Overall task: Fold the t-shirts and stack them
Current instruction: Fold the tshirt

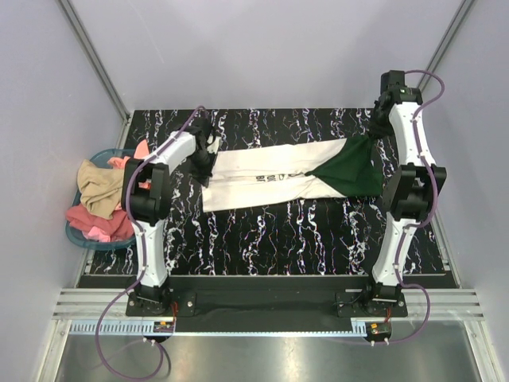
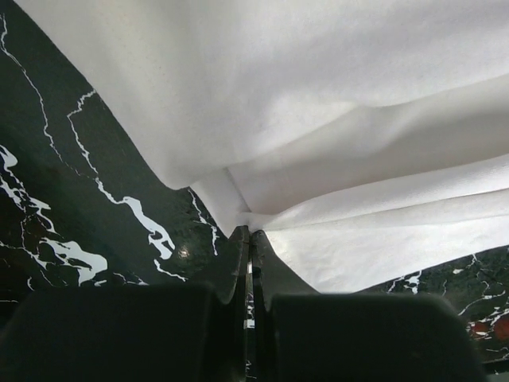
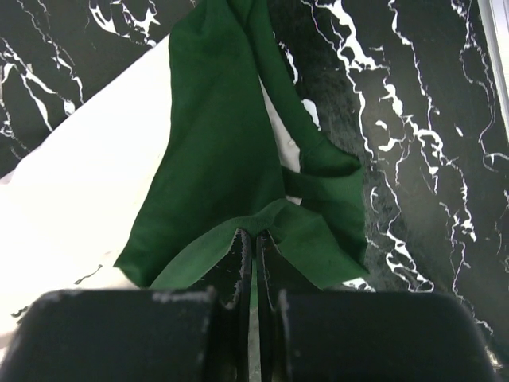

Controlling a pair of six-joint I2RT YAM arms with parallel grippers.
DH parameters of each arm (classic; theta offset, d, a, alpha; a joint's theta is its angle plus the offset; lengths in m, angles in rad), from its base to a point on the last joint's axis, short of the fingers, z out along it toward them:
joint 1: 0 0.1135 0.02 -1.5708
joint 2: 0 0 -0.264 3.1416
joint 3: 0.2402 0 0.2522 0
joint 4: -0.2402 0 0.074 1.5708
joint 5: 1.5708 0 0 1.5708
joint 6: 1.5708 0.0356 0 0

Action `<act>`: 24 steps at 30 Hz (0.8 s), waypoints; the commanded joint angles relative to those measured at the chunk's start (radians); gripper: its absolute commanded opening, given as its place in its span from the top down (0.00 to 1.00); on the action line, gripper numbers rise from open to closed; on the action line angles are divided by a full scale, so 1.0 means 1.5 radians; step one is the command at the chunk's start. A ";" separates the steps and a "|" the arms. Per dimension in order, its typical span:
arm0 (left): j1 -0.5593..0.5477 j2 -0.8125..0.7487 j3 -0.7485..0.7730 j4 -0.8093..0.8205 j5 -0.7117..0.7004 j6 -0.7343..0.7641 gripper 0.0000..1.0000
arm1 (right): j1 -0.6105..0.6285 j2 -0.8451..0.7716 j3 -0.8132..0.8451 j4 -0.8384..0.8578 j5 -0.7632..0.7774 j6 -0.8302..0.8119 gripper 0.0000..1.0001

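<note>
table: black marble-patterned top [image 1: 278, 231] with white veining, both arms reaching out over it.

cream-white t-shirt [image 1: 254, 181]: lies as a long band across the middle of the table, running from the left arm toward the right arm. small dark lettering [image 1: 267, 177] shows near its centre. the cloth is pulled fairly flat, with creases fanning out from its left end.

dark green t-shirt [image 1: 354, 171]: at the right end of the white one, overlapping it. it shows as a rough triangle from above, with its point toward the middle. in the right wrist view it hangs in loose folds, partly over white cloth and partly over bare table.

left gripper [image 2: 249, 232]: fingers closed, pinching a bunched corner of the cream-white t-shirt at its left end, low over the table.

right gripper [image 3: 253, 233]: fingers closed, clamped on an edge of the dark green t-shirt at the far right side of the table.

blue basket [image 1: 75, 232]: off the table's left edge, holding a tan garment [image 1: 102, 187] on top and pink-red garments [image 1: 99, 223] below. well apart from both shirts.
</note>
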 commanded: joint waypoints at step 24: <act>0.016 0.072 0.122 -0.049 -0.068 0.022 1.00 | 0.057 0.120 0.211 -0.043 0.084 -0.102 1.00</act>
